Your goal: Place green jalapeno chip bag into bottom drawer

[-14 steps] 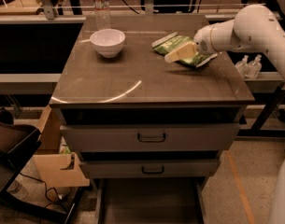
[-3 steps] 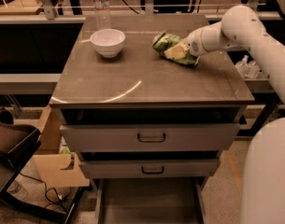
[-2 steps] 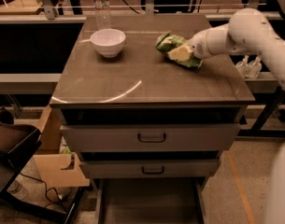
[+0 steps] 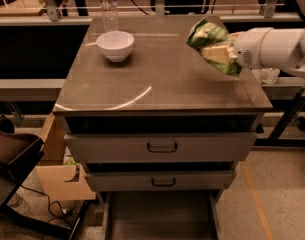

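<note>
The green jalapeno chip bag is held in the air above the right rear part of the cabinet top. My gripper is shut on the bag; its pale fingers clamp the bag's lower half, and the white arm reaches in from the right edge. The bottom drawer stands pulled open at the foot of the cabinet, with a dark flat floor and low side walls. Nothing shows inside it.
A white bowl and a clear water bottle stand at the cabinet's back left. Two shut gray drawer fronts with black handles sit above the open drawer. Cardboard and a dark chair are on the left.
The bag has been lifted off the cabinet top, where it lay a second ago. My gripper has risen with it and drawn a little to the right.
</note>
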Action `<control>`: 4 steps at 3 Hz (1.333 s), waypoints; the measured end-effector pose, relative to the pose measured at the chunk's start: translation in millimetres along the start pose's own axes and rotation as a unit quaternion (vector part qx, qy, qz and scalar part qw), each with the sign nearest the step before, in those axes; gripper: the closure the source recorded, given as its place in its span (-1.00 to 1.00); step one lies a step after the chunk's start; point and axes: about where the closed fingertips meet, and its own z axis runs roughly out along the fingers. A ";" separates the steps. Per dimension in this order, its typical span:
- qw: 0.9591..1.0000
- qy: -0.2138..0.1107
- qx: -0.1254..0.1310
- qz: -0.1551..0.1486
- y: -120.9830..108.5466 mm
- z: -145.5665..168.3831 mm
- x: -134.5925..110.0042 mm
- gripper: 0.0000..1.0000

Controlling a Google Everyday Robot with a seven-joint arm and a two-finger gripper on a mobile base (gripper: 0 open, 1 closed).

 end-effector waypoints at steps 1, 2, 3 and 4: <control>0.999 -0.024 0.022 -0.001 8.5 -66.8 -6.1 1.00; 0.999 -0.013 0.041 0.001 15.1 -127.7 7.2 1.00; 0.999 0.032 0.034 -0.001 24.9 -162.6 36.9 1.00; 0.996 0.086 -0.011 -0.007 44.2 -179.1 89.1 1.00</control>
